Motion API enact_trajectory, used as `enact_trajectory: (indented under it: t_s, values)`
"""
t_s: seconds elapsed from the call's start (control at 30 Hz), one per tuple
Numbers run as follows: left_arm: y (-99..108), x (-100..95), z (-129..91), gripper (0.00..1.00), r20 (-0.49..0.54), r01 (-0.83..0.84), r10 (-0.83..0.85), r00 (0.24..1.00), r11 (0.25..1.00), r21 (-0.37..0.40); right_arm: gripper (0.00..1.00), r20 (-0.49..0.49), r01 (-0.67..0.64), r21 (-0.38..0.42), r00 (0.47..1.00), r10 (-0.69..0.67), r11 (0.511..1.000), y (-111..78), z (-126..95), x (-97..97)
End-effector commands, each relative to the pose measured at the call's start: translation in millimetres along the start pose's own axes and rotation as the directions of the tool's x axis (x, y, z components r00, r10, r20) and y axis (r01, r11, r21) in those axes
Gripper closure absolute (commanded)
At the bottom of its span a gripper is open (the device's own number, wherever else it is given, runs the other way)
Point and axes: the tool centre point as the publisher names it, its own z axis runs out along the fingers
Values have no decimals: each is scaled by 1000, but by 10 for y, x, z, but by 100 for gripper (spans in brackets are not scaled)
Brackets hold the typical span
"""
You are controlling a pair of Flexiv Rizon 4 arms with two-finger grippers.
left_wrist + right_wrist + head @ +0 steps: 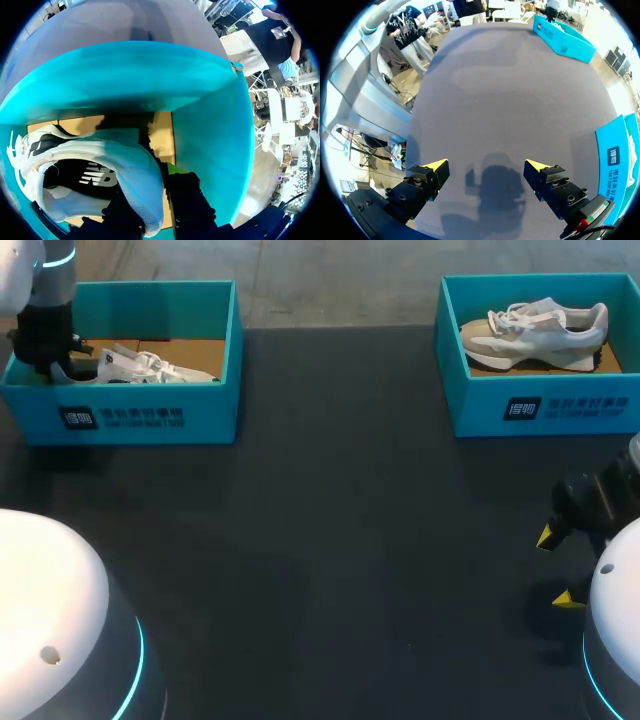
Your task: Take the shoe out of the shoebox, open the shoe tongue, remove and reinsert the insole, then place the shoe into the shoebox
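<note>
Teal shoebox [150, 75] walls sat close around our left tool [150, 192], which pinched the heel of the white shoe [100, 155]. We judged the thin grip might slip, or the toe snag a wall on lifting. Our right tool [485, 172] hung spread over the tabletop [510, 90].

From the head view, the front wall of the left shoebox [150, 418] hides the lower part of the white shoe [150, 367] and the tips of the left tool [55, 362]. From the left wrist, the shoe's heel covers all but a sliver of one yellow tip. The right shoebox [545, 405] runs off the head view's edge
</note>
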Motion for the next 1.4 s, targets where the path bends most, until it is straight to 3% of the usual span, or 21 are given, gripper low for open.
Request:
enact_trajectory:
  t_s: [0.03, 0.27, 0.3, 0.37, 0.43, 0.67, 0.83, 0.87, 0.9, 1.03, 1.07, 1.13, 1.4]
  values:
    - [2, -5, -18, 100, 27, -2, 1, 1000, 1000, 9, 0, 3, 0, 1, 1000, 0, 1000, -2, -1, 17]
    - [-20, -63, -31, 100, 27, -17, 17, 999, 1000, -1, 0, 3, 0, 1, 1000, 0, 1000, -2, -1, 17]
    - [-23, -69, -30, 97, 22, -20, 20, 1000, 1000, -4, 0, 3, 0, 1, 1000, 0, 1000, -2, -1, 17]
    - [-30, -80, -29, 79, 18, -23, 23, 1000, 1000, -5, 0, 3, 0, 1, 1000, 0, 1000, -2, -1, 17]
    - [-31, -83, -27, 70, 17, -24, 24, 1000, 1000, -6, 0, 3, 0, 1, 1000, 0, 1000, -2, -1, 17]
    - [-41, -98, -19, 65, 19, -22, 22, 1000, 1000, -2, 0, 3, 0, 1, 1000, 0, 1000, -2, -1, 17]
    - [-57, -80, -41, 56, 28, -19, 19, 999, 1000, -3, 0, 3, 0, 1, 1000, 0, 1000, -2, -1, 17]
    - [-60, -71, -62, 53, 32, -17, 18, 999, 1000, -6, 0, 3, 0, 1, 1000, 0, 1000, -2, -1, 17]
    - [-59, -62, -87, 43, 37, -14, 14, 999, 1000, -10, 0, 3, 0, 1, 1000, 0, 1000, -2, -1, 17]
    - [-34, -29, -159, 27, 52, 3, -2, 999, 1000, -24, 0, 3, 0, 1, 1000, 0, 1000, -2, -1, 17]
    - [-30, -19, -198, 12, 59, 9, -7, 998, 1000, -29, 0, 3, 0, 1, 1000, 0, 1000, -2, -1, 17]
    - [-31, -9, -251, 0, 69, 11, -8, 998, 999, -38, 0, 3, 0, 1, 1000, 0, 1000, -2, -1, 17]
    - [-46, -7, -502, 0, 128, 19, -11, 992, 998, -62, 0, 3, 0, 1, 1000, 0, 1000, -2, -1, 17]
